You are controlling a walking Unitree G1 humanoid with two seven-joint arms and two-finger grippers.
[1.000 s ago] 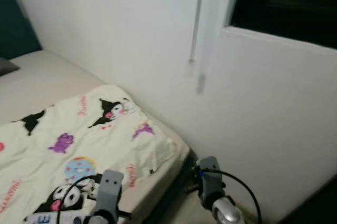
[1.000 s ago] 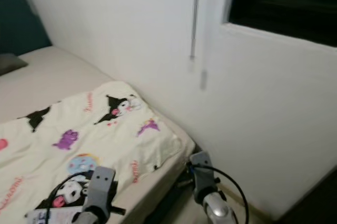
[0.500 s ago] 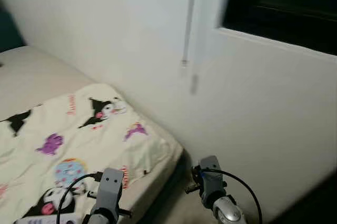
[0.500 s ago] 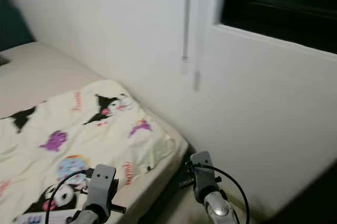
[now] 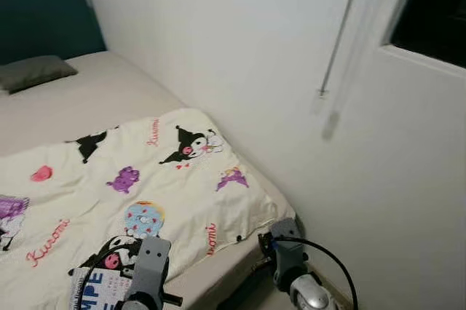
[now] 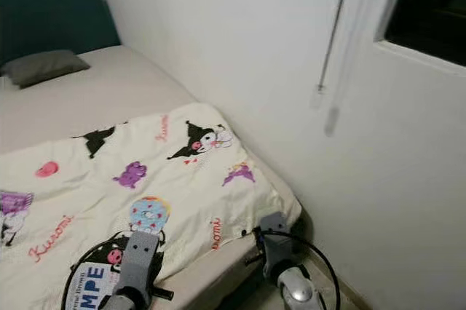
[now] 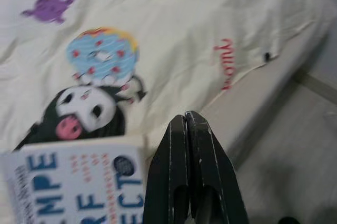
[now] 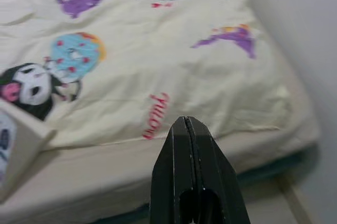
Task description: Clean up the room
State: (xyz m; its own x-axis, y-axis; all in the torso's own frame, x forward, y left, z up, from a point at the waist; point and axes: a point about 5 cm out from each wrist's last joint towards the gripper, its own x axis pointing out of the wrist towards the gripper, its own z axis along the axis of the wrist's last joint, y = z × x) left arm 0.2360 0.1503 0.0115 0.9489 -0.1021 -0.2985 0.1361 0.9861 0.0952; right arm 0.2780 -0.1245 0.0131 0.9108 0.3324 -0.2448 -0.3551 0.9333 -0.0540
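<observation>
While both claws stay pressed together, more bed, pillow newly visible.

A bed stands against a white wall. At the bed's head is a dark teal headboard, with a grey pillow just below it. To the right of the bed, a blind wand hangs beside a dark window.

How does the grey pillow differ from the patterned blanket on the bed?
The grey pillow is plain, dark and small, lying at the head end by the teal headboard. The patterned blanket is cream with cartoon prints, spread wide over the foot end, with a book on it. Both lie on the mattress.
</observation>
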